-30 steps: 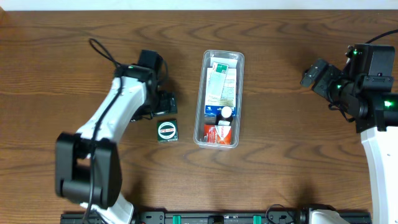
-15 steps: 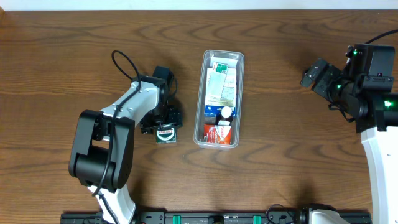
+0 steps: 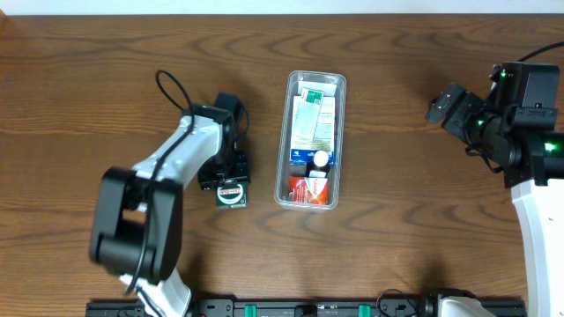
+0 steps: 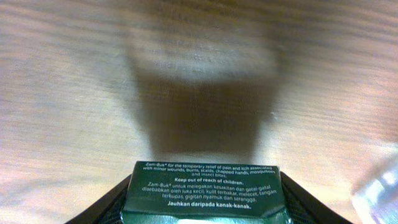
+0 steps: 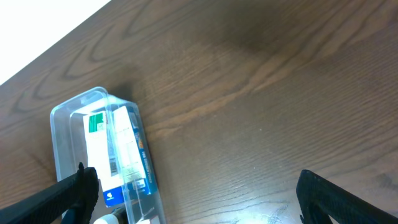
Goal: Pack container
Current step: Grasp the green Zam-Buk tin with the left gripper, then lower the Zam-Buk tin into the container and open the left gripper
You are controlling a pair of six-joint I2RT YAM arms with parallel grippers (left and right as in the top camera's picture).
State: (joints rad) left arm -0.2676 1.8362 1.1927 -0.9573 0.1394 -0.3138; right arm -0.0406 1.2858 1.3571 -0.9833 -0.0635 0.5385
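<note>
My left fingers [image 4: 109, 210] grip the green box [image 4: 205, 194], seemingly still on the desk [image 4: 74, 74]. My right fingers [image 5: 74, 190] gape wide, idle. The container [image 3: 317, 76] sits mid-frame overhead, crowded, near the box's right. Next I carry this 1 box rightward and need a gap.

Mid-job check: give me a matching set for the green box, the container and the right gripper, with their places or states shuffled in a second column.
Things:
1. green box
2. container
3. right gripper

Places or states:
A. open, off to the container's right
B. between the fingers of the left gripper, left of the container
C. mid-table, holding cartons

Pairs: 1-B, 2-C, 3-A
</note>
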